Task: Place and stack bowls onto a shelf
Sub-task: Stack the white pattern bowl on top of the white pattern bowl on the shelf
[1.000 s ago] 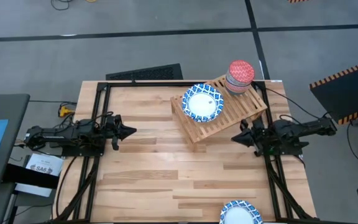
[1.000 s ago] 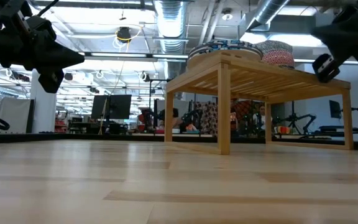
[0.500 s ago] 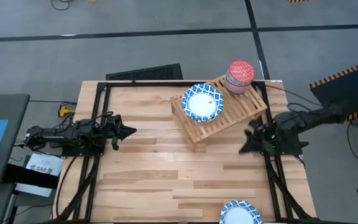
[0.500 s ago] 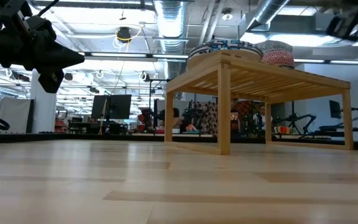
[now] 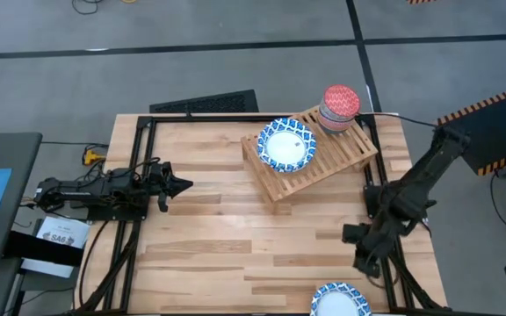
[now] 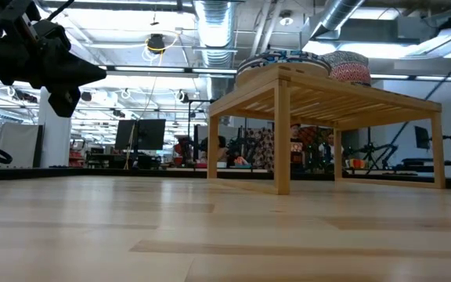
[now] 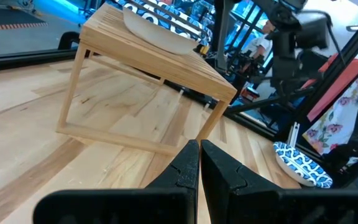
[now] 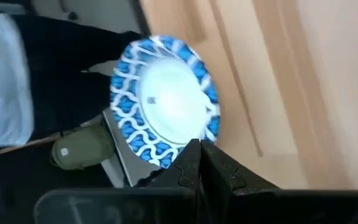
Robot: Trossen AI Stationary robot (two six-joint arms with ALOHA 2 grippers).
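The shelf (image 5: 314,156), a low rack of light wooden slats, stands on its legs at the table's far right. On it rest a wide blue-and-white bowl (image 5: 286,145) and a stack of small bowls (image 5: 338,109) with a red one on top. Another blue-and-white bowl (image 5: 341,301) lies at the table's near edge, also in the right wrist view (image 8: 163,124). My right gripper (image 5: 359,262) hangs shut above the table, tipped down toward that bowl and short of it. My left gripper (image 5: 185,184) waits shut at the table's left, pointing level.
The bare wooden tabletop (image 5: 227,237) lies between the arms and in front of the shelf. A dark metal frame (image 5: 139,140) runs along the table's sides. In the low view the shelf (image 6: 327,98) stands on four legs with room beneath it.
My right gripper has swung away from the shelf's near right corner toward the table's near edge, passing out of the low view. It has tipped from level to slanting down and has rolled. It now hangs over the table short of the near-edge bowl.
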